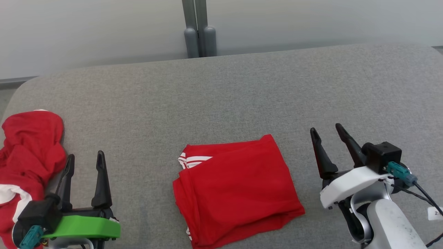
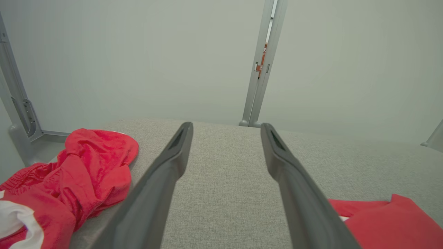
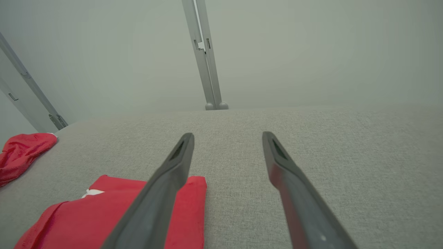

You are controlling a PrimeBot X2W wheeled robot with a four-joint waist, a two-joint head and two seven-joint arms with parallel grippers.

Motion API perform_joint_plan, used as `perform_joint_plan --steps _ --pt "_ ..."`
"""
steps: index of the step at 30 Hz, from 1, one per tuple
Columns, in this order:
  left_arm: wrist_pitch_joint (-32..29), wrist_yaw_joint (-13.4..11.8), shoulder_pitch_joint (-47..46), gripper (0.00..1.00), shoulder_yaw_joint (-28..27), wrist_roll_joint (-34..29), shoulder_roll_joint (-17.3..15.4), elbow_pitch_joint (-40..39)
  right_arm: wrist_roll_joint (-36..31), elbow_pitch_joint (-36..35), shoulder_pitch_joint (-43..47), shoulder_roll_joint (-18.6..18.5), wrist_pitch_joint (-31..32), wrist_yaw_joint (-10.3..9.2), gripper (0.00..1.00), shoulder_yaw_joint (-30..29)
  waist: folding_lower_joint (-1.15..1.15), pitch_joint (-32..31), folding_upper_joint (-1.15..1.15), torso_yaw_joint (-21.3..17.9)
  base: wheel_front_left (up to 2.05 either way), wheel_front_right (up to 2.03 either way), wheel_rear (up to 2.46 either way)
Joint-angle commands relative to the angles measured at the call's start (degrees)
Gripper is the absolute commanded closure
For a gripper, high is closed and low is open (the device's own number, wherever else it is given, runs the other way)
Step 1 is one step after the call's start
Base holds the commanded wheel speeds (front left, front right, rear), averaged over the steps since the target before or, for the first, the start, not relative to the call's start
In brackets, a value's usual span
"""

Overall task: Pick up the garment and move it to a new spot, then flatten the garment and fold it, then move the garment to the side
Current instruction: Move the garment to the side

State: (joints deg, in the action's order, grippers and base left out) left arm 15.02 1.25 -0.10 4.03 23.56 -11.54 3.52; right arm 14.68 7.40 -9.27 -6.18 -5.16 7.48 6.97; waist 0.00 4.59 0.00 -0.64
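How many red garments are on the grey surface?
2. The folded red garment with white stripes lies front centre; the crumpled red-and-white garment is heaped at the left edge, partly cut off.

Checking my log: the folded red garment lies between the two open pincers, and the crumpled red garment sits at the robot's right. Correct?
No: the head view shows the crumpled red garment at the robot's left, beside the left pincer. The folded red garment lies between it and the right pincer.

Our left gripper (image 1: pixel 86 154) wears a green wrist shell (image 1: pixel 86 226), our right gripper (image 1: pixel 325 127) a white shell (image 1: pixel 349 183), both with long dark tapered fingers (image 1: pixel 101 180), black camera blocks (image 1: pixel 382 154) and teal cable plugs (image 1: pixel 398 169).
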Motion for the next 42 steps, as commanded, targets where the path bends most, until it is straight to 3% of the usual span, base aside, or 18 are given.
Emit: perform_joint_plan --steps 1,15,25,26,27,28,29,35,42 --pt "-0.03 0.12 -1.12 0.00 0.08 -0.65 -0.09 0.10 0.85 1.26 -1.07 -0.41 0.93 0.03 0.00 0.52 0.00 0.24 0.00 1.31 0.00 0.00 0.00" --pt "0.10 0.71 -1.95 0.00 1.48 -0.34 0.77 0.96 7.49 13.76 -5.32 -2.03 25.48 0.03 0.00 2.84 0.00 1.06 0.00 8.85 0.00 0.00 0.00" --pt "0.14 1.28 -3.22 0.00 2.66 -0.44 1.24 1.77 9.30 16.69 -3.94 -0.69 33.51 0.03 0.00 0.40 0.00 2.48 0.00 12.50 0.00 0.00 0.00" --pt "0.14 1.30 -3.23 0.00 2.68 -0.48 1.25 1.80 9.58 16.55 -3.84 -0.55 33.62 0.04 0.42 0.60 0.00 2.57 0.00 12.63 0.00 0.00 0.00" --pt "0.15 1.23 -3.27 0.00 2.69 -0.52 1.28 1.82 9.77 16.28 -3.84 -0.49 33.35 0.04 0.72 0.79 0.00 2.65 0.00 12.69 0.00 0.00 0.00" --pt "0.15 1.18 -3.32 0.00 2.66 -0.57 1.26 1.85 10.00 15.92 -3.98 -0.49 32.63 0.04 0.91 0.89 0.00 2.73 0.00 12.66 0.00 0.00 0.00" --pt "0.15 1.24 -3.36 0.00 2.65 -0.59 1.16 1.85 10.01 15.70 -4.16 -0.57 32.32 0.04 1.00 1.11 0.00 2.79 0.00 12.52 0.00 0.00 0.00" --pt "0.12 2.41 -4.22 0.00 3.46 -0.16 0.97 1.80 10.44 13.98 -6.35 -1.93 29.09 0.03 1.00 2.28 0.00 3.07 0.00 10.17 0.00 0.00 0.00" --pt "0.14 2.78 -4.64 0.00 4.10 -0.53 0.84 1.06 10.92 12.61 -9.28 -3.69 24.13 0.02 1.00 4.56 0.00 3.00 0.00 4.12 0.00 0.00 0.00"
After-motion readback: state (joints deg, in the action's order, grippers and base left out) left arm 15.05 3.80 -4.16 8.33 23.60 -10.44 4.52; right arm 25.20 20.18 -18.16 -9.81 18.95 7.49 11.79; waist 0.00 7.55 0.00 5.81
